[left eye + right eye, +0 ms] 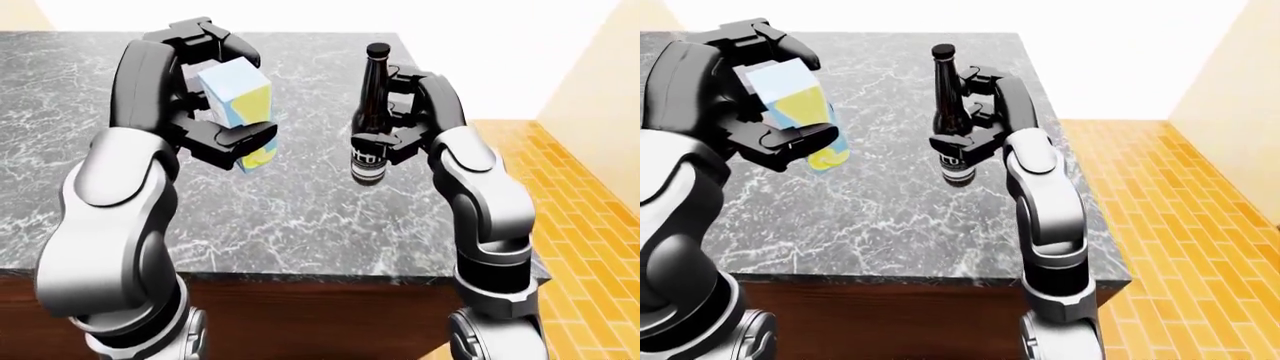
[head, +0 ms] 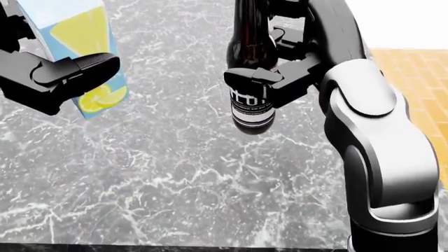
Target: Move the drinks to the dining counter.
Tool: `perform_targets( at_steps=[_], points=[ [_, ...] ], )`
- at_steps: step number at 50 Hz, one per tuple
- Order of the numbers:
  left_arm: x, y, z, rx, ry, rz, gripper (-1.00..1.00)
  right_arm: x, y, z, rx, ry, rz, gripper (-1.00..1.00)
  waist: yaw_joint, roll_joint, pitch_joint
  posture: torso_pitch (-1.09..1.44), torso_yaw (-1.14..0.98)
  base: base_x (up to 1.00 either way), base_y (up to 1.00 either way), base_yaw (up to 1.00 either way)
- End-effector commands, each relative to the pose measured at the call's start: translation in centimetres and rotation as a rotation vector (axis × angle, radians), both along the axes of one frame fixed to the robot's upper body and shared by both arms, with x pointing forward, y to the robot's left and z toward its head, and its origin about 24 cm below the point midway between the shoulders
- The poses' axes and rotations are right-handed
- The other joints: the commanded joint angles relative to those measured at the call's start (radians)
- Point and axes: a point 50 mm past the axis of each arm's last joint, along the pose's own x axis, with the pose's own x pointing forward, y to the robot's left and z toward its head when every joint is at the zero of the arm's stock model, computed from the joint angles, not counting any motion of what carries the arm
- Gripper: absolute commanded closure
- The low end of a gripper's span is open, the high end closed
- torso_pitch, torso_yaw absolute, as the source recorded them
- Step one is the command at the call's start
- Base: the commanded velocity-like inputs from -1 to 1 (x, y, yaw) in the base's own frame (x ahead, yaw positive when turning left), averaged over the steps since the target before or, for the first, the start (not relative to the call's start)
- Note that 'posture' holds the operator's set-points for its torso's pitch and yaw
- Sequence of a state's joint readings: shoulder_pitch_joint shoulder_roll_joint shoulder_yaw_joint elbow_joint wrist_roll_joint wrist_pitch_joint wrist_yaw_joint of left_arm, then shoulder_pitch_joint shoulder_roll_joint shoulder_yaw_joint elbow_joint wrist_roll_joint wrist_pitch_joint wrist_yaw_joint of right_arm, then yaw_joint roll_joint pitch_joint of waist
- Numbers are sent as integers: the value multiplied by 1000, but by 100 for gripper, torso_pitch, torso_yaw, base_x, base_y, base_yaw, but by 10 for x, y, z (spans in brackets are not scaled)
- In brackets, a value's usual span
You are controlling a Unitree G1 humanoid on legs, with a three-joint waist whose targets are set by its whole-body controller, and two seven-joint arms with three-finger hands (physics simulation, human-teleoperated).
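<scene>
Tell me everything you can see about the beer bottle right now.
The beer bottle is dark brown glass by its look, with a long neck, a black cap and a dark label with pale lettering low on the body. It stands nearly upright, lifted above the grey marble counter, its base showing clear of the surface. The right hand has its fingers closed round the body near the label. Nothing else touches it.

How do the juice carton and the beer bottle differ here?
The juice carton is a boxy pale blue and yellow pack with a lemon picture; the beer bottle is dark, round and long-necked with a label. The carton sits tilted in the left hand; the bottle hangs near upright in the right hand. Both are held above the marble counter.
</scene>
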State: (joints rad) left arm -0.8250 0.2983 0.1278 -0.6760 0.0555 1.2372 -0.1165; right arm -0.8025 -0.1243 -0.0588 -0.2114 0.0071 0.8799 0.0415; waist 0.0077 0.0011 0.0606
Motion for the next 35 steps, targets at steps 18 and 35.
perform_targets(
  at_steps=[18,35],
  points=[
    [-6,0,14,5,-107,13,100,0,0,7,21,-98,-6,100,-2,3,-40,0,0,0,0,0],
    [-7,-1,15,3,-111,12,100,3,-2,-3,20,-80,-12,100,-4,2,-44,0,0,0,0,0]
  ],
)
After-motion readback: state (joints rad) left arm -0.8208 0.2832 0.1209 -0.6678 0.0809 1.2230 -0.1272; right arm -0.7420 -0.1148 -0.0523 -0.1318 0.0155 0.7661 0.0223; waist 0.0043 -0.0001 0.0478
